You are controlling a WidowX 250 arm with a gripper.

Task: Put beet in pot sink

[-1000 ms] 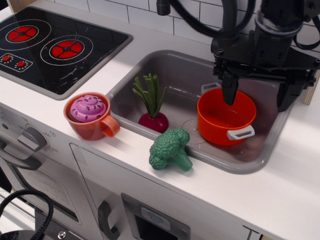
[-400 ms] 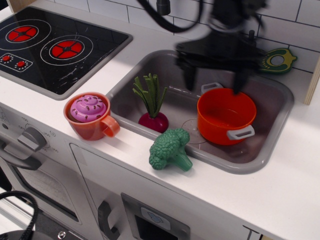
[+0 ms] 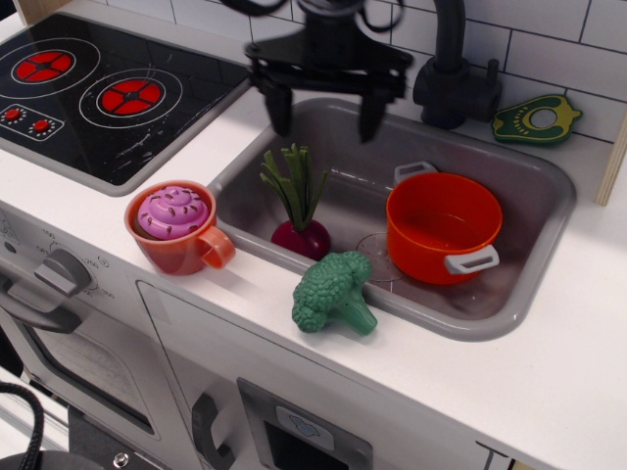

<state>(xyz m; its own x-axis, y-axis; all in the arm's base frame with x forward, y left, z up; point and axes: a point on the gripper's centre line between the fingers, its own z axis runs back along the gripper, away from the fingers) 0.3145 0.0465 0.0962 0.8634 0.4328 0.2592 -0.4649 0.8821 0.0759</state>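
Observation:
The beet stands in the left part of the grey sink, its magenta bulb low and its green stalks upright. The orange pot with two grey handles stands in the right part of the sink and looks empty. My gripper hangs above the sink's back left corner, a little behind and above the beet's stalks. Its two dark fingers are spread wide apart and hold nothing.
A green broccoli lies on the white counter at the sink's front edge. An orange mug with a purple swirl stands left of the sink. The black stove is at the far left. A dark tap and a green avocado toy are behind the sink.
My gripper has swept left from above the pot to above the sink's back left corner, near the beet. It stays open. The beet, pot and broccoli have not moved.

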